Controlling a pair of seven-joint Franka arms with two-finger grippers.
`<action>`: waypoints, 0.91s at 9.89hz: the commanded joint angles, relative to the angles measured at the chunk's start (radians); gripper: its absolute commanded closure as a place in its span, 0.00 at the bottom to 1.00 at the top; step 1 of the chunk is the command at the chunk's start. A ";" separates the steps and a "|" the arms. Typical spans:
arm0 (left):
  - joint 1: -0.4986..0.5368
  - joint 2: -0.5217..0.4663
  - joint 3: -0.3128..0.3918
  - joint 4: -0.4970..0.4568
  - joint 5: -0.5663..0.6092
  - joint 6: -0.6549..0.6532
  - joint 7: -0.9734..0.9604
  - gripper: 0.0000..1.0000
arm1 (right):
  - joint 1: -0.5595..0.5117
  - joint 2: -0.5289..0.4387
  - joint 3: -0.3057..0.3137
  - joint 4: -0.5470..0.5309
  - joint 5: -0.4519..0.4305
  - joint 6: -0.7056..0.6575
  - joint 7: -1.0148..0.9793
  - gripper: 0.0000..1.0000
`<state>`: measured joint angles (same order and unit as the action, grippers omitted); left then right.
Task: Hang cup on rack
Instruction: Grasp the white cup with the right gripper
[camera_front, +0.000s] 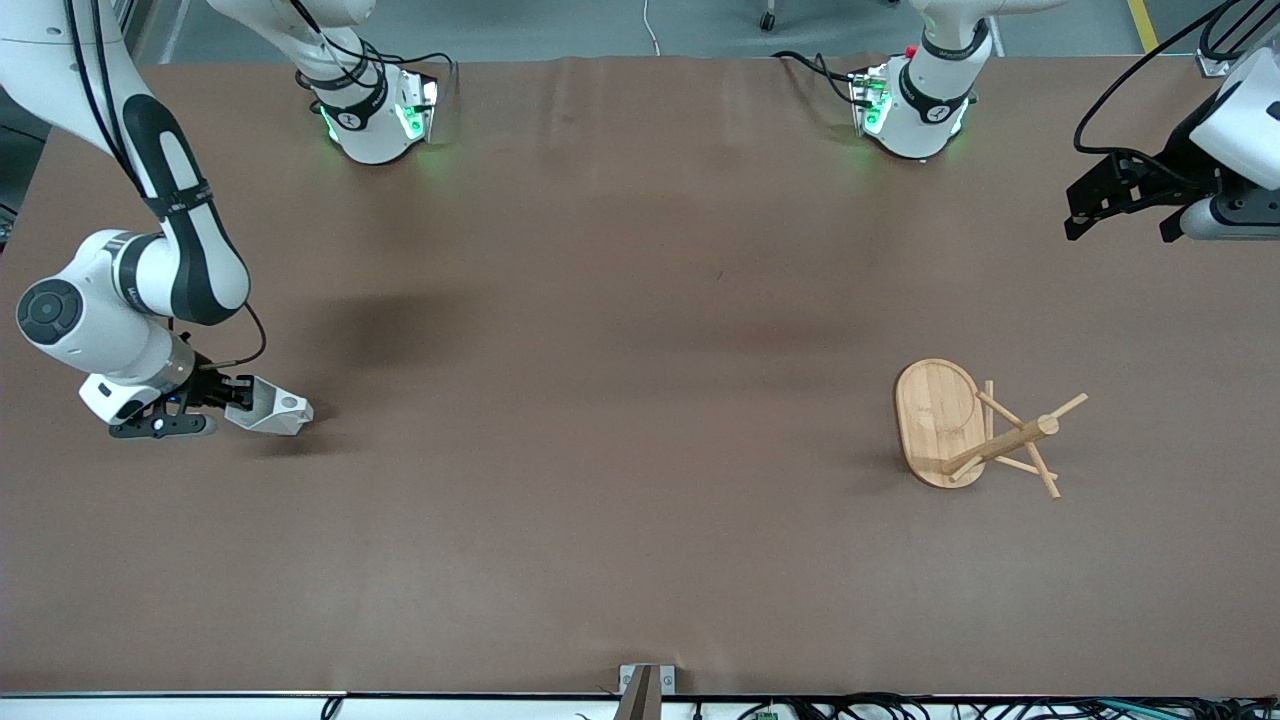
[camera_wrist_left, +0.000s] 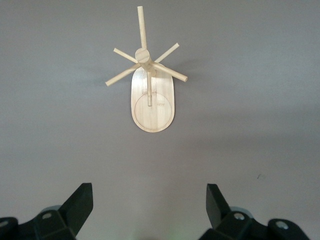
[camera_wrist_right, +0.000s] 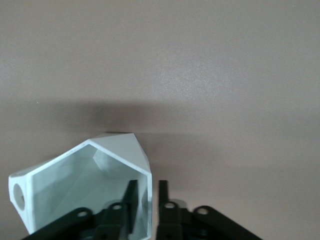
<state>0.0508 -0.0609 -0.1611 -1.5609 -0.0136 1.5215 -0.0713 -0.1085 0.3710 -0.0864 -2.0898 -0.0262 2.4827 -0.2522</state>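
Note:
The white faceted cup stands upright near the right arm's end of the table, its open mouth turned toward the wrist camera. My right gripper is closing on the cup, one finger inside and one outside its wall. The handle tab with its round hole sticks out at one side. The bamboo rack stands toward the left arm's end, pegs bare. My left gripper hangs open over the table's end, waiting, and its wrist view looks down on the rack past open fingers.
The brown table surface stretches bare between the cup and the rack. Both arm bases stand along the edge farthest from the front camera. A small bracket sits at the table's near edge.

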 joint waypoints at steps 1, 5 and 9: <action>0.003 0.013 -0.005 -0.016 0.017 0.003 0.008 0.00 | -0.005 -0.021 0.007 0.008 0.005 -0.037 -0.009 1.00; -0.006 0.015 -0.006 -0.016 0.018 0.003 0.004 0.00 | -0.004 -0.119 0.007 0.166 0.006 -0.301 -0.001 1.00; -0.014 0.019 -0.012 -0.016 0.018 0.003 0.004 0.00 | 0.048 -0.168 0.025 0.312 0.229 -0.545 0.005 1.00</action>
<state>0.0409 -0.0576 -0.1693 -1.5610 -0.0136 1.5214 -0.0713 -0.0790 0.2110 -0.0689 -1.8039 0.1226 1.9882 -0.2502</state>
